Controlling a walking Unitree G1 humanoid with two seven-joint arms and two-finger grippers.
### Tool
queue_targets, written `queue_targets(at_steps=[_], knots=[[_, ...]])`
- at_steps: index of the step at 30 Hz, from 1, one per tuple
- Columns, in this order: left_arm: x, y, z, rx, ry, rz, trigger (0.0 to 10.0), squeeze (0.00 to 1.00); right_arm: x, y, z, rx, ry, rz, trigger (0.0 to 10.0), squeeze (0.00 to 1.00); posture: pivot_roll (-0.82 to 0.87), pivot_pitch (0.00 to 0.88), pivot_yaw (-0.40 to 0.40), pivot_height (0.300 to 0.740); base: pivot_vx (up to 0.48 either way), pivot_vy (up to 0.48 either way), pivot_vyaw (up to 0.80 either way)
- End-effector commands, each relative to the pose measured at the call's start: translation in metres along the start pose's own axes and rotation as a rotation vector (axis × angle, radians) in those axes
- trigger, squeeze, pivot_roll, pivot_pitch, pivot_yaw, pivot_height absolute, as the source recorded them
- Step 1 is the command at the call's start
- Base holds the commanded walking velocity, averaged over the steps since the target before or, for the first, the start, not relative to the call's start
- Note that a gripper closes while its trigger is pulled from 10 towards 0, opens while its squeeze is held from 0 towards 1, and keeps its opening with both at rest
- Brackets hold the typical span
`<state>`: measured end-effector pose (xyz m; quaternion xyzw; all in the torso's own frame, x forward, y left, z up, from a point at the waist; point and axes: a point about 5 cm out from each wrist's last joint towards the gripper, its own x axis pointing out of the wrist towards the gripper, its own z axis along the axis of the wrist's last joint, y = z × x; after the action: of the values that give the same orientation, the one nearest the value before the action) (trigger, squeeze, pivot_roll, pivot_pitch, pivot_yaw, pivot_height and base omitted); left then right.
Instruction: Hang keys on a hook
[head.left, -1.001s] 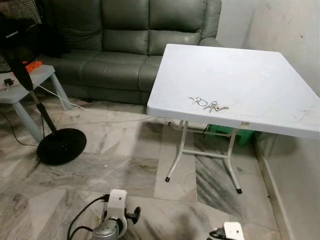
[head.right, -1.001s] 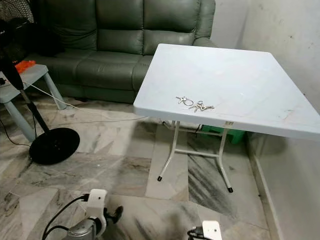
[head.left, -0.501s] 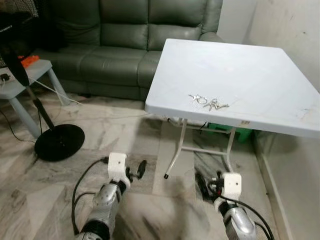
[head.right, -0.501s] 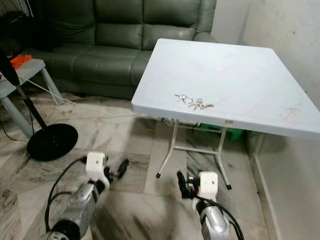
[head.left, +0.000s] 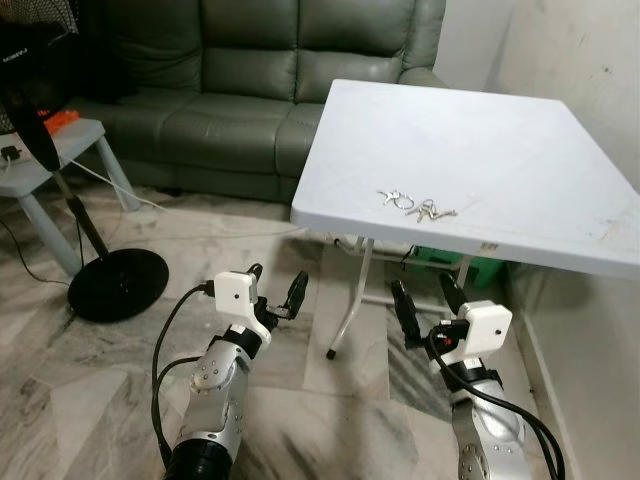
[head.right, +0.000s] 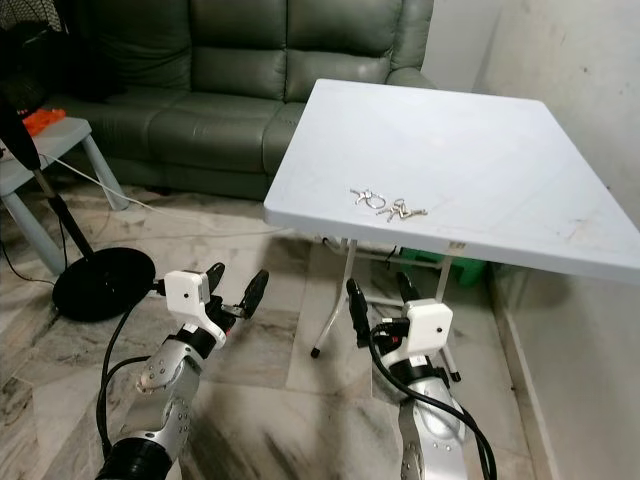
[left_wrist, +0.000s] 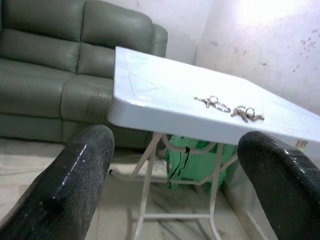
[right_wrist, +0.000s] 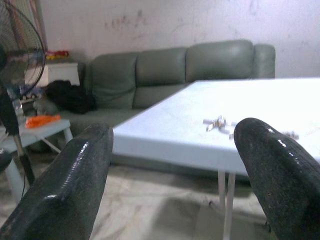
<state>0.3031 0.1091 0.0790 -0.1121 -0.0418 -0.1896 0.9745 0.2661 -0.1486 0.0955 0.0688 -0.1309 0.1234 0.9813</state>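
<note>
A bunch of silver keys (head.left: 415, 205) lies on the white folding table (head.left: 520, 150), close to its near edge. My left gripper (head.left: 276, 282) is raised in front of me, left of the table edge and a little above table height, open and empty. My right gripper (head.left: 425, 298) is held up in front of the table's near edge, a little above table height, also open and empty. In the left wrist view the keys (left_wrist: 227, 106) lie ahead on the tabletop between the two black fingers (left_wrist: 75, 185). The right wrist view looks across the tabletop at the keys (right_wrist: 220, 123) from about table height.
A green leather sofa (head.left: 240, 90) stands behind the table. A standing fan with a round black base (head.left: 118, 285) and a small grey side table (head.left: 45, 165) are at the left, with cables on the marble floor. A wall (head.left: 580, 60) runs along the right. Something green (head.left: 450, 262) sits under the table.
Both arms have risen from the bottom of the view and now point their open grippers at the table. The camera has shifted slightly; the keys have not moved.
</note>
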Motion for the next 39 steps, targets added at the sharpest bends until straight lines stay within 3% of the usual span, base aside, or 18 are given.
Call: queue_targets(at_steps=[1, 8, 11, 39], knots=[[-0.001, -0.001, 0.001, -0.018, 0.007, -0.007, 10.0, 0.00, 0.003, 0.002, 0.006, -0.018, -0.013, 0.019, 10.0, 0.00, -0.04, 0.000, -0.052, 0.740, 0.000, 0.000, 0.00], [-0.024, 0.011, -0.004, -0.046, 0.037, 0.037, 10.0, 0.00, -0.021, -0.008, -0.005, -0.043, 0.073, -0.043, 10.0, 0.00, -0.04, 0.000, -0.055, 0.740, 0.000, 0.000, 0.00], [-0.025, 0.013, -0.004, -0.066, 0.037, 0.052, 10.0, 0.00, -0.024, -0.009, -0.006, -0.045, 0.085, -0.057, 10.0, 0.00, -0.03, 0.000, -0.055, 0.740, 0.000, 0.000, 0.00], [-0.019, 0.005, 0.006, -0.068, 0.048, 0.006, 10.0, 0.00, -0.011, -0.001, 0.009, -0.032, 0.036, -0.049, 10.0, 0.00, -0.03, 0.000, -0.047, 0.740, 0.384, 0.000, 0.00]])
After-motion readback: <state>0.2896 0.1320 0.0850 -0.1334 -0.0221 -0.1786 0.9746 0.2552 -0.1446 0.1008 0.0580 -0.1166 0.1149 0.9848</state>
